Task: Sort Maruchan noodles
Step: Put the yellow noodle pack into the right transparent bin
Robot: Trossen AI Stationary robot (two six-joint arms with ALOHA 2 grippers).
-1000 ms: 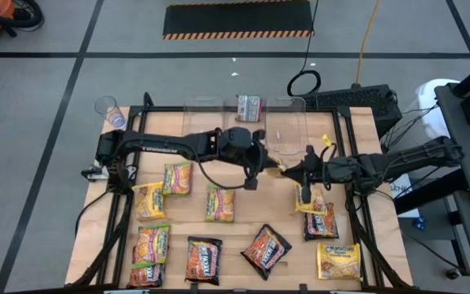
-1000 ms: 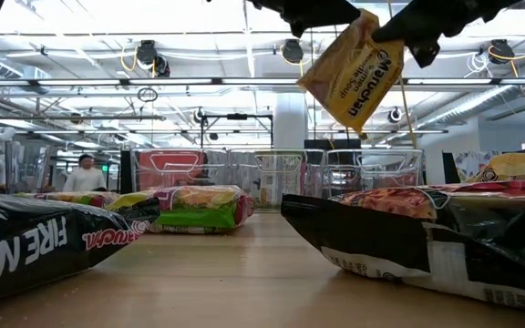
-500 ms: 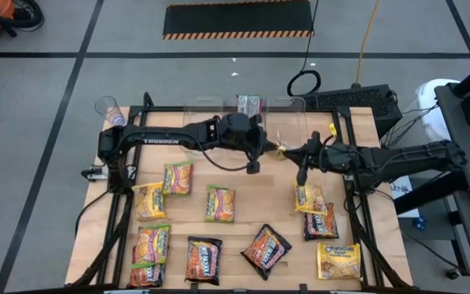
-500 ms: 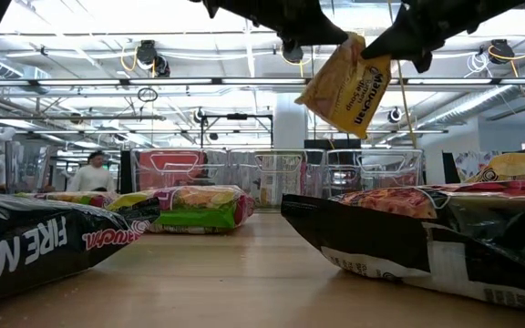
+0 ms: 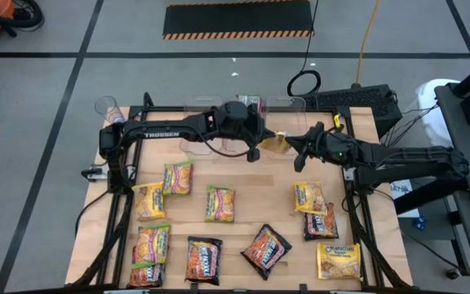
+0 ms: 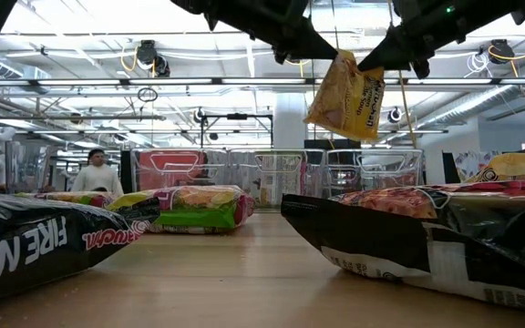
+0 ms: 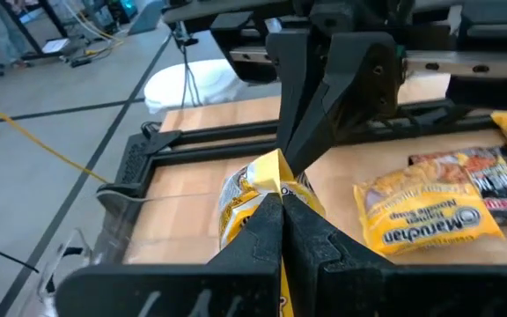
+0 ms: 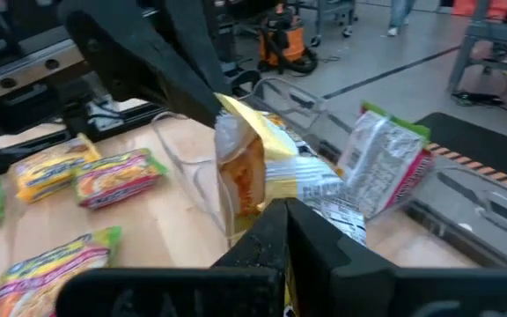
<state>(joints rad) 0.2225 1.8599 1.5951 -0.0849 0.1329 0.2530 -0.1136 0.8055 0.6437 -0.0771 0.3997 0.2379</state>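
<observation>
A yellow Maruchan noodle packet point(image 5: 277, 144) hangs in the air near the table's far edge, in front of the clear bins point(image 5: 288, 114). My left gripper point(image 5: 259, 148) and my right gripper point(image 5: 294, 153) are both shut on it, one from each side; the low view shows the packet point(image 6: 346, 96) dangling below them. Several more packets lie flat on the table, among them yellow point(image 5: 339, 260), green-edged point(image 5: 219, 203) and dark point(image 5: 266, 250) ones. The middle bin holds a pink packet point(image 5: 249, 106). My left gripper pinches the packet's top edge point(image 7: 269, 173) between its two fingers, coming nearly level from the table's left. The packet hangs below, clear of the table. My right gripper pinches the same top edge point(image 8: 252, 132), close beside the left fingers, coming nearly level from the table's right. The packet's body point(image 6: 344, 100) hangs slightly tilted under both holds.
Three clear bins point(image 5: 202, 113) stand in a row along the far edge. A clear cup point(image 5: 108, 109) sits at the far left corner. Black frame rails point(image 5: 121, 212) run along the table's left and right sides. Bare wood point(image 5: 259, 184) lies mid-table.
Both grippers have swung together toward the table's far edge and the clear bins, carrying the yellow packet between them. The packet stays lifted clear and has turned to hang more upright.
</observation>
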